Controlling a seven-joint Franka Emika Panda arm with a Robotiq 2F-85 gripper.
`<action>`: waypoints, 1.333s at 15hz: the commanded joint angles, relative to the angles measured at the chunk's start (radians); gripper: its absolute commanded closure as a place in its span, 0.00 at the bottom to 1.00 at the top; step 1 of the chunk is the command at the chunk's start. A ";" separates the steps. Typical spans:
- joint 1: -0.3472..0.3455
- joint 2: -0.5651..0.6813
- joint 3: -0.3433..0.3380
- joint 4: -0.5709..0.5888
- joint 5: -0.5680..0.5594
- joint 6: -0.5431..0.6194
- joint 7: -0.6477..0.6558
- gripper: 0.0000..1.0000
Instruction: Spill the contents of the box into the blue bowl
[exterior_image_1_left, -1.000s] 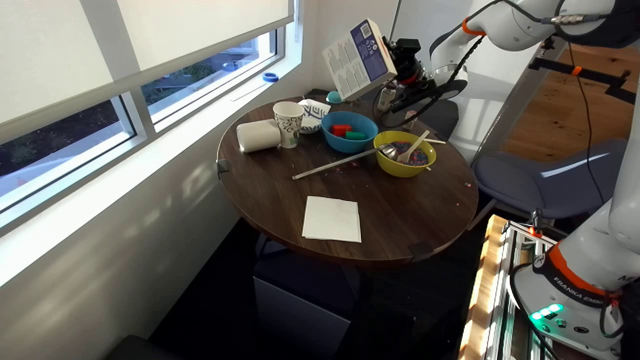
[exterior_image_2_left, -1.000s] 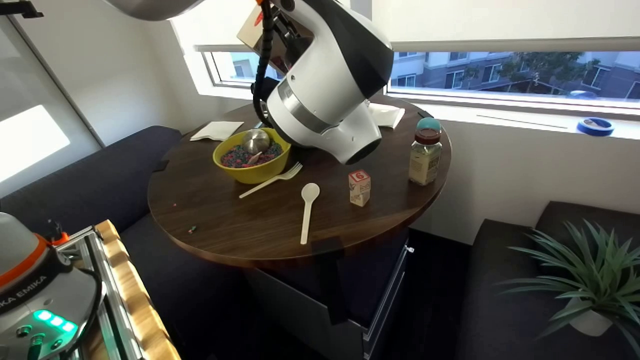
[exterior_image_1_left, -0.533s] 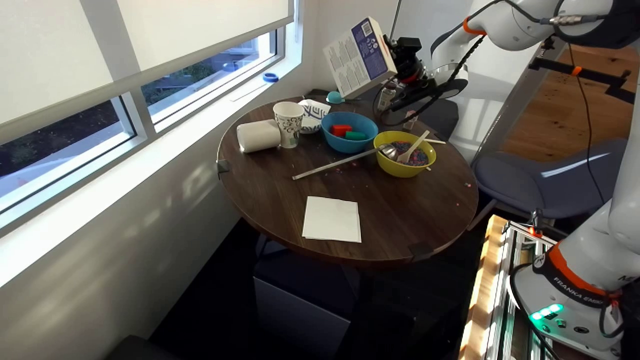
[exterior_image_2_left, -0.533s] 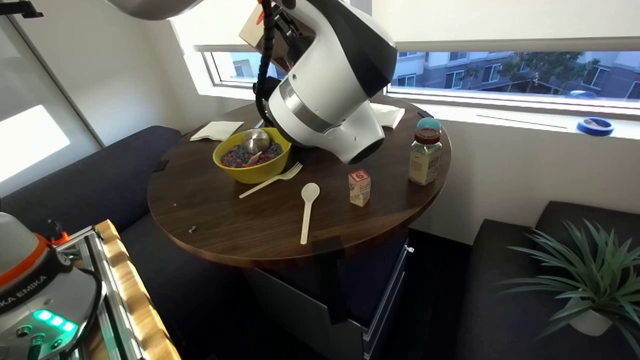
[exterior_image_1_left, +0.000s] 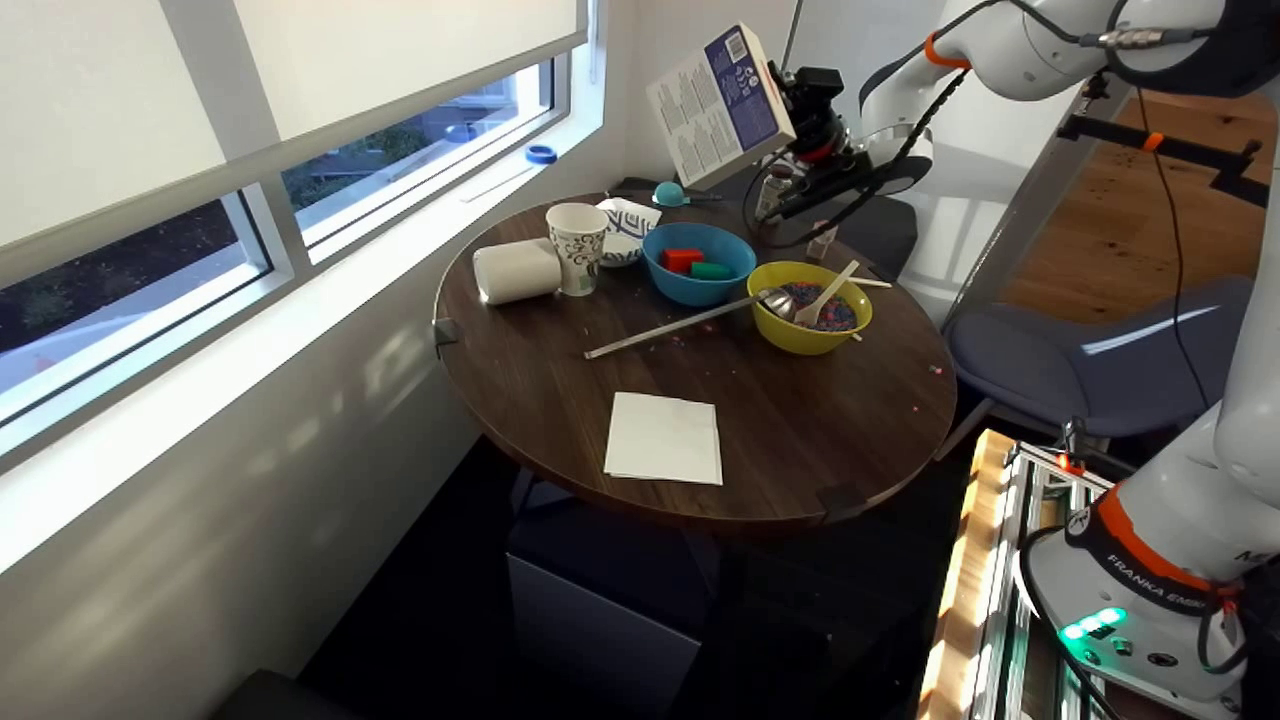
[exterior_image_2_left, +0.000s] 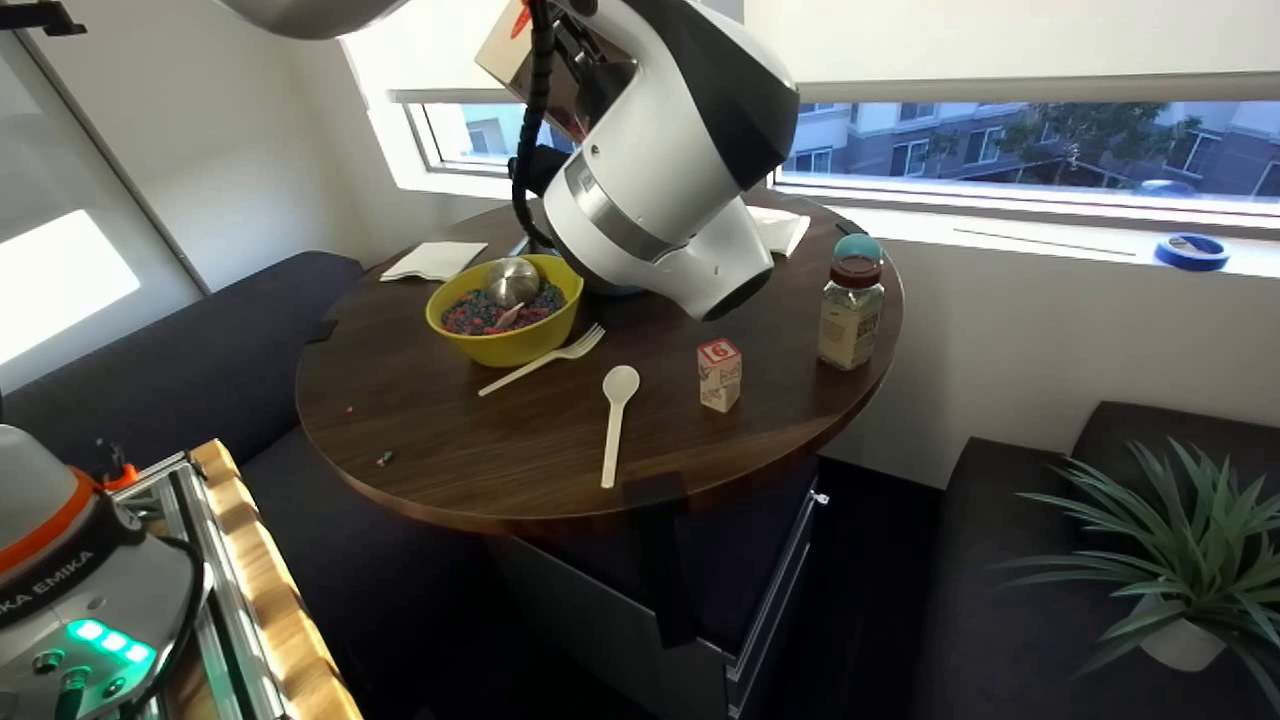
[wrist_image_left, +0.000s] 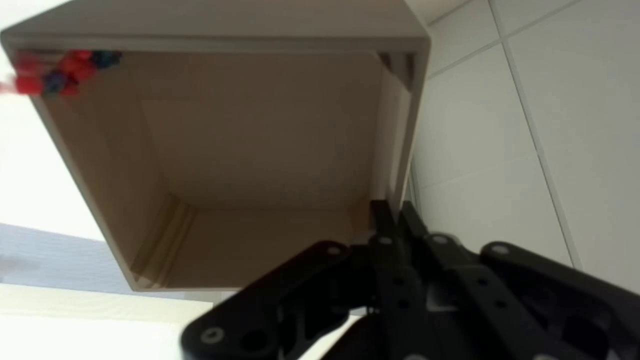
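Rising slightly this past second, the tilted cardboard box (exterior_image_1_left: 722, 108) hangs higher than the blue bowl (exterior_image_1_left: 690, 292) in an exterior view. Wrist view: the gripper (wrist_image_left: 394, 207) clamps the box's wall; red pieces (wrist_image_left: 79, 68) blur at one corner, so pouring has probably begun.

Round table (exterior_image_1_left: 780, 430), blue bowl (exterior_image_1_left: 692, 291), yellow bowl (exterior_image_1_left: 798, 339)
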 joint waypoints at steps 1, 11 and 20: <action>-0.027 0.016 0.040 0.031 0.014 0.001 0.003 0.98; -0.187 0.020 0.247 0.047 0.071 -0.002 0.053 0.97; -0.234 0.039 0.281 0.051 0.055 -0.002 0.051 0.97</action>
